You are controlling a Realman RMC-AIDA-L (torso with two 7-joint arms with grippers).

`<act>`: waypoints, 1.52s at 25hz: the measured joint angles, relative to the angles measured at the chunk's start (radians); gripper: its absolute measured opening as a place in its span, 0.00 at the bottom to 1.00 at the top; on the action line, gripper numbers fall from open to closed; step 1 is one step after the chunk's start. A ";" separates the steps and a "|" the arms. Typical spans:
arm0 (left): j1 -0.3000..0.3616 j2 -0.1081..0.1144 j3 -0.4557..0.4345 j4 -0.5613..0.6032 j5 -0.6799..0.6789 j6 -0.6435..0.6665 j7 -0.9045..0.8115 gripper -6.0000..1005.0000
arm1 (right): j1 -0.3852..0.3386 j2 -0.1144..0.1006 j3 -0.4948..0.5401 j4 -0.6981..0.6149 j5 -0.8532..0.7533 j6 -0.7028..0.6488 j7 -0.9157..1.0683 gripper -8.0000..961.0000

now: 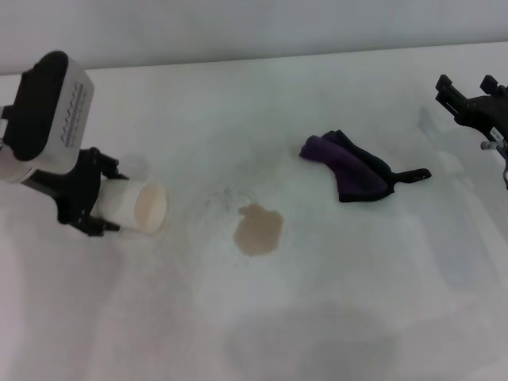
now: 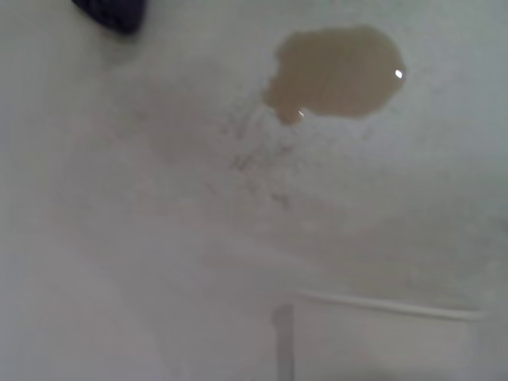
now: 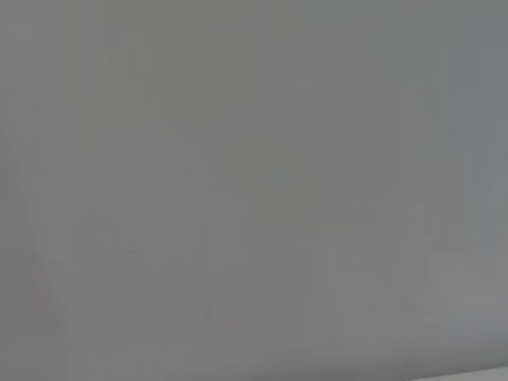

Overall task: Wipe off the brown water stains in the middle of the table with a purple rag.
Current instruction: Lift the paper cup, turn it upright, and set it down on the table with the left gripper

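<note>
Tan-brown roundish water stain (image 1: pixel 258 228) sat unwiped mid white matte surface (image 1: pixel 357 302). Crumpled dark purple rag (image 1: pixel 353 168) lay untouched nearby. Left tool (image 1: pixel 95 198) was closing around white paper cup (image 1: pixel 141 205); right tool (image 1: pixel 480 107) hovered beyond rag, state unclear. All wiping remained.

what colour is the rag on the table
Dark purple with black trim, best in the head view: the purple rag.

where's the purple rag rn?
Head view: the purple rag lies crumpled on the table, right of centre, apart from the brown water stains and nearer the right tool, untouched.
</note>
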 joint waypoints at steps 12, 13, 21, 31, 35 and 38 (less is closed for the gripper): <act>0.143 0.006 -0.001 0.004 -0.485 0.002 0.016 0.71 | 0.000 0.000 0.000 -0.007 -0.005 -0.001 0.000 0.91; 0.168 0.006 -0.001 0.017 -0.551 0.009 0.028 0.70 | 0.000 0.000 0.000 -0.008 -0.006 0.000 -0.001 0.91; 0.449 0.007 -0.001 0.249 -1.148 0.058 0.278 0.67 | 0.006 0.000 0.000 -0.012 -0.007 0.001 -0.007 0.91; 0.646 -0.003 -0.015 0.560 -1.535 0.008 0.458 0.67 | 0.010 -0.002 0.000 -0.030 -0.007 0.001 -0.008 0.91; 0.668 -0.007 -0.017 0.661 -1.664 -0.104 0.483 0.67 | 0.010 -0.002 -0.003 -0.036 -0.007 0.001 -0.008 0.91; 0.665 -0.008 -0.016 0.696 -1.699 -0.213 0.482 0.67 | 0.011 -0.002 -0.002 -0.037 -0.007 0.001 -0.008 0.91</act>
